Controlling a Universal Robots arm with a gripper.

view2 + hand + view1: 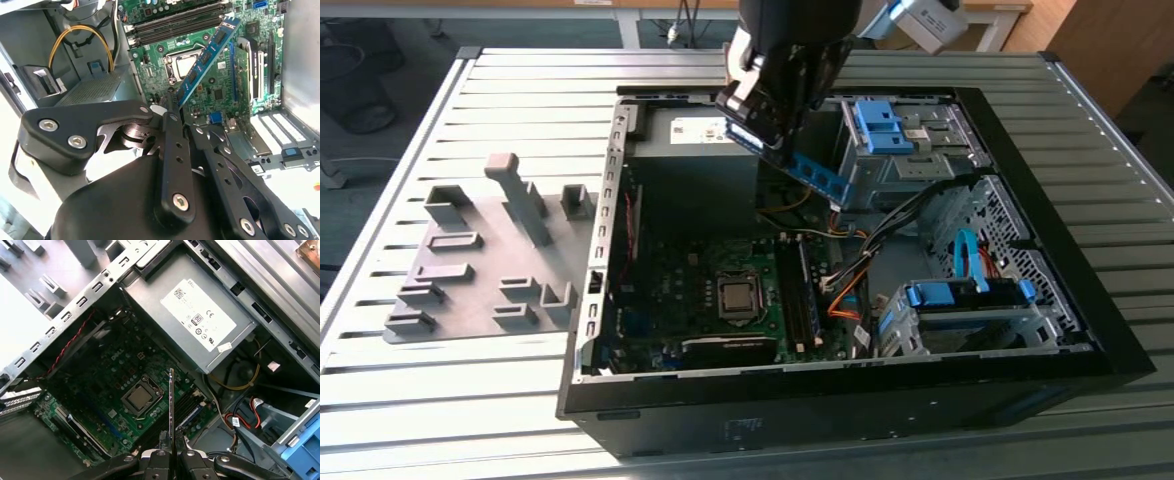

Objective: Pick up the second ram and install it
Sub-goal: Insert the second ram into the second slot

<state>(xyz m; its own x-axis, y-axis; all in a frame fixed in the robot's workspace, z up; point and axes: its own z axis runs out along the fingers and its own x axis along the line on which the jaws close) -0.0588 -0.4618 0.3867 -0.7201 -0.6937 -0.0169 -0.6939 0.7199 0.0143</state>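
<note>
Second wrist view, fingers [172, 107] gripping second ram [207, 55], chips visible

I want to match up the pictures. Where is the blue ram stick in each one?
Exterior view: the second ram hangs from the hand above the open case.
Second wrist view: it slants over the motherboard.
First wrist view: seen edge-on.
Shared landmark: the silver processor socket.

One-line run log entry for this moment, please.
gripper: shut on second ram | position: above open computer case, over motherboard | ram: not seated

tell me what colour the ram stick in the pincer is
Blue, with black chips: the thin blue ram strip, clearest in the second wrist view.
</note>
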